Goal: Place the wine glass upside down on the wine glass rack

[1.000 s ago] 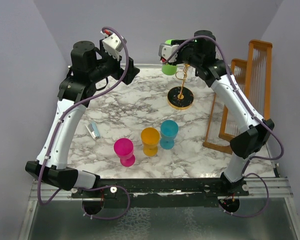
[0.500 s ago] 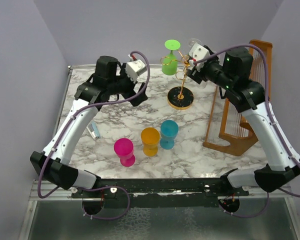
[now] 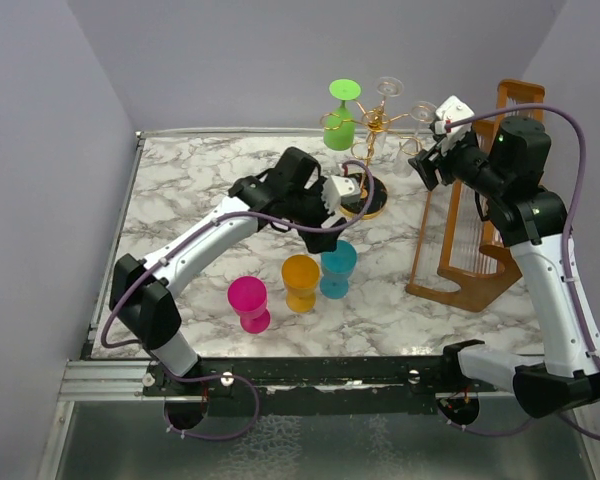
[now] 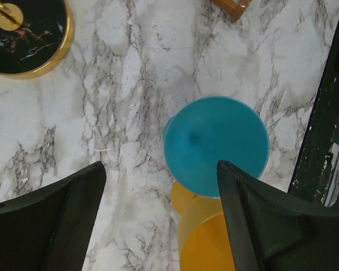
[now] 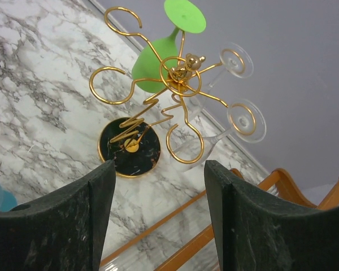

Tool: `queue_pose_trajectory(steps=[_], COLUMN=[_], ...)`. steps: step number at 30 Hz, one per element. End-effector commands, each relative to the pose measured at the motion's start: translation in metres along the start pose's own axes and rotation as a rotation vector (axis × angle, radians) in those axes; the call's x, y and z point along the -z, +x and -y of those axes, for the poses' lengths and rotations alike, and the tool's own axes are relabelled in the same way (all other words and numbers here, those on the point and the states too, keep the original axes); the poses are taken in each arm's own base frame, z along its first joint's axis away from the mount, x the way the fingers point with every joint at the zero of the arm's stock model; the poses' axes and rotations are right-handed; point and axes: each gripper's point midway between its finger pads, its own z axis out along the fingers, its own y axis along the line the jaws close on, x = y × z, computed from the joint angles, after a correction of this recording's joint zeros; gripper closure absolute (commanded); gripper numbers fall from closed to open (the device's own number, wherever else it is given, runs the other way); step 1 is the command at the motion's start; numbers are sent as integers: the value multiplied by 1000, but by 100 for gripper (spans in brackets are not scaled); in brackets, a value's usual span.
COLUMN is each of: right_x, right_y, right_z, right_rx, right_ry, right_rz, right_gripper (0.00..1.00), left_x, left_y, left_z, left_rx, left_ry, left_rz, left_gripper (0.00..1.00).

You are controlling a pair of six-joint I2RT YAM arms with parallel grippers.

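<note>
The gold wine glass rack (image 3: 374, 122) stands at the back of the table on a round black base (image 4: 22, 39). A green wine glass (image 3: 338, 124) and two clear glasses (image 5: 244, 117) hang upside down from its ring arms. A blue glass (image 3: 337, 266), an orange glass (image 3: 301, 281) and a pink glass (image 3: 248, 303) stand on the marble. My left gripper (image 3: 328, 232) is open and empty just above the blue glass (image 4: 216, 145), with the orange glass (image 4: 214, 240) beside it. My right gripper (image 3: 426, 160) is open and empty, right of the rack (image 5: 178, 73).
A brown wooden slatted frame (image 3: 475, 215) stands at the right edge, under my right arm, and shows in the right wrist view (image 5: 237, 228). The purple back wall is close behind the rack. The black rail (image 4: 327, 130) runs along the table's near edge.
My right gripper has drawn back to the right from the rack, leaving the green glass hanging there. My left arm has swung from the back left down over the blue glass.
</note>
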Motion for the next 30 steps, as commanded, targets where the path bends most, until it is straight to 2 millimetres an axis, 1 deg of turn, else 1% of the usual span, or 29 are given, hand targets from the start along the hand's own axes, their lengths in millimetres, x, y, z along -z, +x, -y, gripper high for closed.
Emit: queue_pose_trajectory(steps=[1,3,5,7,9,13,17,19,26,28,30], right_x=[8,9,9,10,10,9,7,7,5,4,4], right_y=[-5,-4,-4,-4,-2,1,6,9,12,14,15], right_z=[0,5,10,14,15,15,16,16,23,28,33], right_rx=[-42,-42,-41,-42,-44,-46,-48,-49,-51,-57,-69], right_ry=[-8,14,38,58,66,66,74,77,111,137,163], right_rz=[41,34,29,24,18,11,-3,-7,-25,-31,-34], right_gripper=[36,36,36,36,36,36,36,36,35,32,26], left_x=[-20,-27,-33,-43,-48,-53,-55,-56,-55,-53,-49], left_y=[-1,2,5,13,17,21,19,18,7,2,-5], left_z=[6,10,13,13,13,15,17,19,26,27,30], left_rx=[-89,-97,-109,-108,-111,-125,-128,-127,-124,-122,-122], left_ry=[12,25,32,39,37,38,51,64,111,116,124], left_rz=[-38,-58,-78,-115,-136,-157,-159,-160,-144,-134,-119], left_gripper=[20,26,33,40,46,59,70,78,100,100,100])
